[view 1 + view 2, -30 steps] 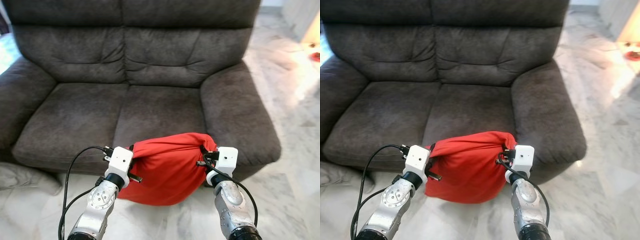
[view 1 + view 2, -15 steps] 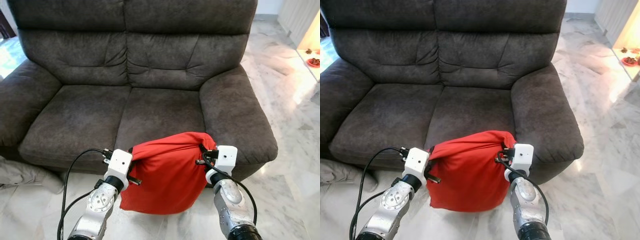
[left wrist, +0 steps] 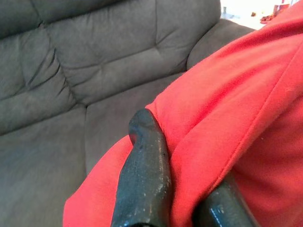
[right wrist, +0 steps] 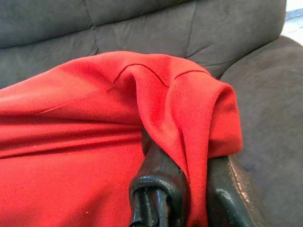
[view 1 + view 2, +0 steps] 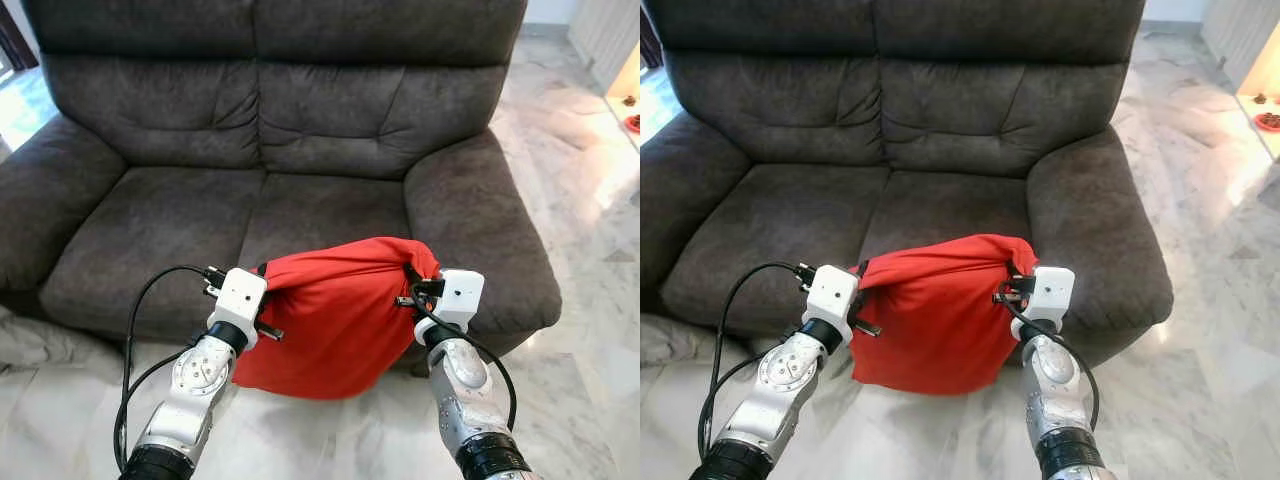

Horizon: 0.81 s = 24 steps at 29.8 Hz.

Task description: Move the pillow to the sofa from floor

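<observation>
Pillow (image 5: pixel 335 320): the red cushion we hold in the air between our two arms, hanging just in front of the near edge of the sofa (image 5: pixel 300 150), before its right seat and above the marble floor (image 5: pixel 590 240). Our left gripper (image 3: pixel 177 189) has its two black fingers (image 3: pixel 144 184) pinched shut on a fold of fabric at the pillow's left upper corner. Our right gripper (image 4: pixel 189 189) is likewise clamped tight on the bunched right upper corner. A pale cloth (image 5: pixel 40 340) lies on the floor at the sofa's left foot.
</observation>
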Motion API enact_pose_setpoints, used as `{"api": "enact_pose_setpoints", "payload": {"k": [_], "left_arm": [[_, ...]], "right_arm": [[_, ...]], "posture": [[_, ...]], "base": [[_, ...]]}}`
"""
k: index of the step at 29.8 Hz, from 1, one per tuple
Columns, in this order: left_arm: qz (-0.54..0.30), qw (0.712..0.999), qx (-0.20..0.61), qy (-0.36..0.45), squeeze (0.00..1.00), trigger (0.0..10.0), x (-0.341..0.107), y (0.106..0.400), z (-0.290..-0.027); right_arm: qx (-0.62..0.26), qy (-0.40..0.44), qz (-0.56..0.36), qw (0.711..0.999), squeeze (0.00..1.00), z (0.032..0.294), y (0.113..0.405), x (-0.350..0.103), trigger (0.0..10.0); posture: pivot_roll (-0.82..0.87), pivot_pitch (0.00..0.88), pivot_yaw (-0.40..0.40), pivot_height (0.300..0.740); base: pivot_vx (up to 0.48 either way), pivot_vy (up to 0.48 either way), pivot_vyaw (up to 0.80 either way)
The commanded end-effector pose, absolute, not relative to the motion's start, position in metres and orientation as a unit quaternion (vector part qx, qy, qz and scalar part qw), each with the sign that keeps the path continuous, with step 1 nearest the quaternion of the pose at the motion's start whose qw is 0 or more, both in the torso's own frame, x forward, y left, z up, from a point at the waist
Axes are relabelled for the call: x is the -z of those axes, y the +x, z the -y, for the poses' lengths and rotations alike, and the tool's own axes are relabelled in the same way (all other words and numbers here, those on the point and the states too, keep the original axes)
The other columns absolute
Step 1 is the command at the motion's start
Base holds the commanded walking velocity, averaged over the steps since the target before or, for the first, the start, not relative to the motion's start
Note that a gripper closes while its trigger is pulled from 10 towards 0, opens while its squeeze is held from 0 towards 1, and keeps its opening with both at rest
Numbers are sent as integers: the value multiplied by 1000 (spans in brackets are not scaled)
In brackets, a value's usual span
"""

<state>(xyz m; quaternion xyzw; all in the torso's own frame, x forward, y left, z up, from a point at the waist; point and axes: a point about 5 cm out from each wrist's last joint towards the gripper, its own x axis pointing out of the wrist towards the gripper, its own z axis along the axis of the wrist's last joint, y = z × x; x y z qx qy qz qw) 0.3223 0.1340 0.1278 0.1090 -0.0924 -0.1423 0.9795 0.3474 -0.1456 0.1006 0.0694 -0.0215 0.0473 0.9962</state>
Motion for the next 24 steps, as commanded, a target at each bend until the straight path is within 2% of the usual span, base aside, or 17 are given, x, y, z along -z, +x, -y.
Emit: {"api": "enact_pose_setpoints", "payload": {"k": [1, 12, 24], "left_arm": [[141, 982, 59, 107, 0, 10000, -154, 325, -170], [156, 981, 49, 104, 0, 10000, -167, 326, -176], [202, 970, 41, 127, 0, 10000, -213, 337, -190]], "right_arm": [[57, 92, 69, 992, 0, 188, 347, -116, 10000], [36, 90, 103, 990, 0, 178, 354, -136, 10000], [50, 109, 183, 976, 0, 186, 367, -186, 10000]], "posture": [[109, 161, 47, 740], [114, 155, 46, 740], [106, 149, 51, 740]], "base": [[345, 0, 0], [362, 0, 0], [375, 0, 0]]}}
